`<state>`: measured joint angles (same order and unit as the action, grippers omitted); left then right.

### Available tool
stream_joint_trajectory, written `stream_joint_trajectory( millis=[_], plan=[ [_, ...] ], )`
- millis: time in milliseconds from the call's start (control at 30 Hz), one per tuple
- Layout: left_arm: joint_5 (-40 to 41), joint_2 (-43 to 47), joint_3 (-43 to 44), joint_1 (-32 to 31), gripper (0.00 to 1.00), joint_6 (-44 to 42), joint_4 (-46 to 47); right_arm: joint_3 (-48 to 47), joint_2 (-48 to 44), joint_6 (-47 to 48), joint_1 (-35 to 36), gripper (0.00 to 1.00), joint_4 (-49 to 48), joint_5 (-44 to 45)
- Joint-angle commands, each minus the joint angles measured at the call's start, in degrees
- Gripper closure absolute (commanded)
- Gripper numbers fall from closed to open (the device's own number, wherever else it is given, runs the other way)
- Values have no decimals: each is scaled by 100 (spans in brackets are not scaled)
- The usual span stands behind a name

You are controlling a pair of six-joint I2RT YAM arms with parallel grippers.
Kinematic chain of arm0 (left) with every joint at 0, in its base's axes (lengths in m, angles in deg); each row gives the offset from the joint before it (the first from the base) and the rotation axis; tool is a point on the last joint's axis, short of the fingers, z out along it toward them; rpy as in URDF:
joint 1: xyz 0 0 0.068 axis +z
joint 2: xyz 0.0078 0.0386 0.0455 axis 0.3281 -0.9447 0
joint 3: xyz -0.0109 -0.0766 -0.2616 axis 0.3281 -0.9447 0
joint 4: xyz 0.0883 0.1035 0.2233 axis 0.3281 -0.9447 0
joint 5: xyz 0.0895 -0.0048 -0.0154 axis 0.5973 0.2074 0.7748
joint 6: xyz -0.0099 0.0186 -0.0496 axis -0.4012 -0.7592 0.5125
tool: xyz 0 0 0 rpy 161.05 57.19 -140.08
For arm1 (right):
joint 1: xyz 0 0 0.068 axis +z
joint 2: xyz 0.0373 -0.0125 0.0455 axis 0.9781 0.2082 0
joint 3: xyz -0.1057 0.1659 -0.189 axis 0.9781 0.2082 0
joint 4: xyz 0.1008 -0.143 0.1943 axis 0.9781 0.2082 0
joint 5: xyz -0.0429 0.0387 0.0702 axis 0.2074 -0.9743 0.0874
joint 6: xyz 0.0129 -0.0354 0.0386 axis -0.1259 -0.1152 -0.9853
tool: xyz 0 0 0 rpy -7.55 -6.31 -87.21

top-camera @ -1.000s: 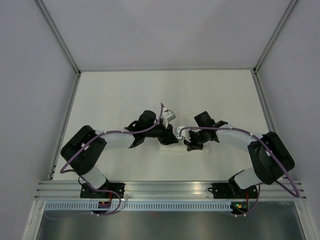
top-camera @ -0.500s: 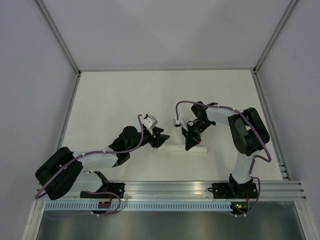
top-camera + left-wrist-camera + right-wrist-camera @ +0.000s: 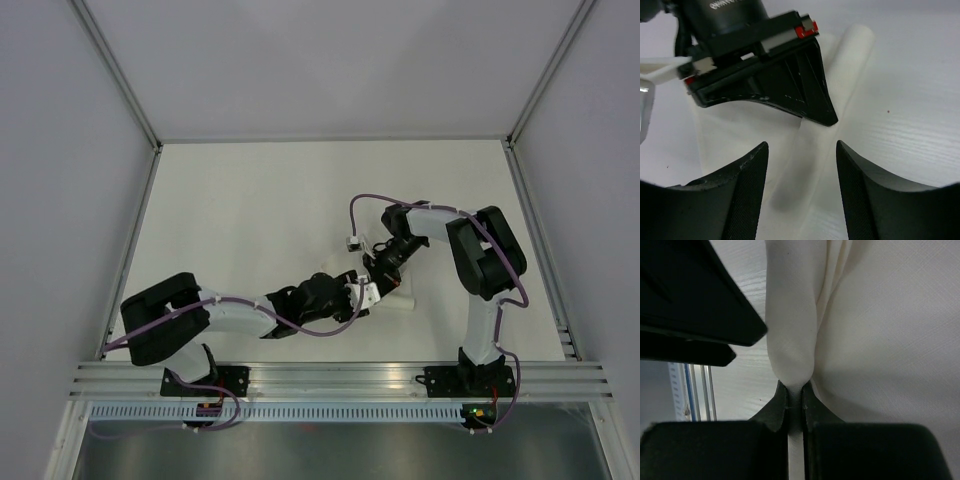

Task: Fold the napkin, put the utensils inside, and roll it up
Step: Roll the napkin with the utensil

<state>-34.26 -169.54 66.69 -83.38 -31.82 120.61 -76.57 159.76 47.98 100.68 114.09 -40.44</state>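
Observation:
The white napkin (image 3: pixel 401 298) lies only partly rolled up, right of the table's middle. It also shows in the left wrist view (image 3: pixel 856 52) and the right wrist view (image 3: pixel 880 315). My right gripper (image 3: pixel 379 272) comes down on the roll from behind. In the right wrist view it (image 3: pixel 795 386) is shut on a pinched fold of the napkin. My left gripper (image 3: pixel 364 294) is at the roll's left end. In the left wrist view it (image 3: pixel 801 145) is open, one finger on each side of the roll, not gripping. The utensil is hidden.
The white table (image 3: pixel 240 200) is walled at the left, back and right. An aluminium rail (image 3: pixel 330 378) runs along the near edge by the arm bases. The two grippers are very close together; my right gripper's black body (image 3: pixel 790 85) fills the upper left wrist view.
My left arm has swung in low from the left, and its gripper has moved right to the roll's end. My right gripper has stayed on the napkin, shifting slightly.

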Motion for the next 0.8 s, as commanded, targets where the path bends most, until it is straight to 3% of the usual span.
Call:
stream_joint_trajectory(
  millis=[0,433,533,767],
  plan=[
    [395,-389,365,-186,37,-1045,-274,207,470,392,24,99,-268,1138],
    [448,-1348,445,-248,34,-1670,-133,75,646,383,-46,99,-189,1190],
    [343,-1488,567,-257,39,-1626,-326,23,681,374,-72,99,-172,1190],
    [44,-1919,875,-266,61,-1249,-889,-109,786,357,-73,99,-66,1155]
  ],
)
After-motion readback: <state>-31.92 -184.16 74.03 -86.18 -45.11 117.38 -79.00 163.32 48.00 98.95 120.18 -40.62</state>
